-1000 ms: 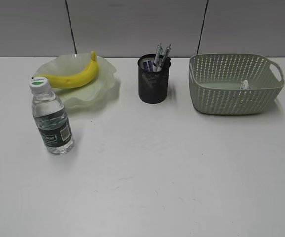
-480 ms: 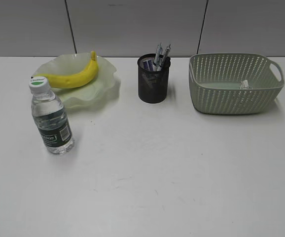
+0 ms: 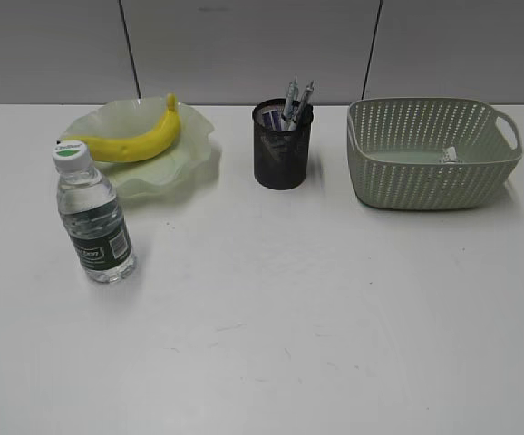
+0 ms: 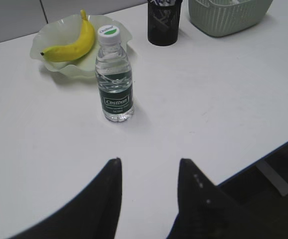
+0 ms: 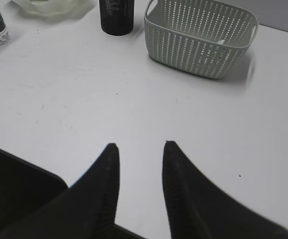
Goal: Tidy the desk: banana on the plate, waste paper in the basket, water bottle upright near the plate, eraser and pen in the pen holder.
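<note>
Both arms sit drawn back over the near edge of the table [image 3: 271,344], neither reaching into the exterior view. The left pincer [image 4: 149,167] hangs high above bare tabletop with its two dark fingers [image 4: 109,194] spread apart and nothing between them, pointing toward the far edge; the water bottle [image 4: 114,74] stands upright well ahead of it. The right pincer [image 5: 140,149] is posed the same way, fingers apart and empty, aimed toward the middle of the far edge.

Along the far edge, the plate [image 3: 194,159] sits toward the left corner with the banana [image 3: 135,143] lying inside it, stem end up against the back rim. The water bottle stands just in front of the plate's left side. The pen holder [image 3: 282,149] is near the middle of the far edge, with pens [image 3: 296,98] sticking out of its top (the eraser cannot be made out inside). The basket [image 3: 425,154] occupies the far right, the waste paper [image 3: 450,156] resting against its front inner wall.
</note>
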You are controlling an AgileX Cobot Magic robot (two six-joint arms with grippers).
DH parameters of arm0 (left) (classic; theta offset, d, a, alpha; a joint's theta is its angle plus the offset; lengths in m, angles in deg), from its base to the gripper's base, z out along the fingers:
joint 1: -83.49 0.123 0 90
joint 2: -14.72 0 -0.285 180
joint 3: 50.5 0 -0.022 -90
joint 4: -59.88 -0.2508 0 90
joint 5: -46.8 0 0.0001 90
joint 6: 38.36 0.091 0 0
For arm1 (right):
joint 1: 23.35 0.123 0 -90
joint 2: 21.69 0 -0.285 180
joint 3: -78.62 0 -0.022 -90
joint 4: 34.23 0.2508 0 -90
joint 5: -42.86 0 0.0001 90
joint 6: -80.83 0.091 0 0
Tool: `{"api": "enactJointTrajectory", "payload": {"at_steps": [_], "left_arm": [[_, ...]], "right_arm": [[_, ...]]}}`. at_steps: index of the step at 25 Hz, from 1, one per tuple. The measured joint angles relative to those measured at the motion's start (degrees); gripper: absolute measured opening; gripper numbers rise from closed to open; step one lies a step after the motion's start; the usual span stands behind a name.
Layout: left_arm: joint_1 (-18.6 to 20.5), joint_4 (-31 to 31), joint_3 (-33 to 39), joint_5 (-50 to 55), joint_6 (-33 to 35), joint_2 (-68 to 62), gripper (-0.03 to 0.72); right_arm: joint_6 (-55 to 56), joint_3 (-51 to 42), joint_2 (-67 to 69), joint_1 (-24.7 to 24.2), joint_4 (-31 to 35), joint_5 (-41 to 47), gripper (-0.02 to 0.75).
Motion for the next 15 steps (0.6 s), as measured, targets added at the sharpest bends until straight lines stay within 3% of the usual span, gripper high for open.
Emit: {"api": "enactJointTrajectory", "payload": {"at_steps": [10,12,15], "left_arm": [[0.82,-0.05,0.00,-0.05,0.06,0.00,0.246],[3.57,-0.05,0.00,-0.05,0.06,0.00,0.246],[11.28,-0.10,0.00,-0.05,0.06,0.00,0.246]], "right_arm": [[-0.07,0.00,0.00,0.00,0.05,0.00,0.251],[-0.07,0.00,0.00,-1.40,0.11,0.00,0.251],[-0.07,0.00,0.00,-8.00,0.34,0.00,0.251]]}}
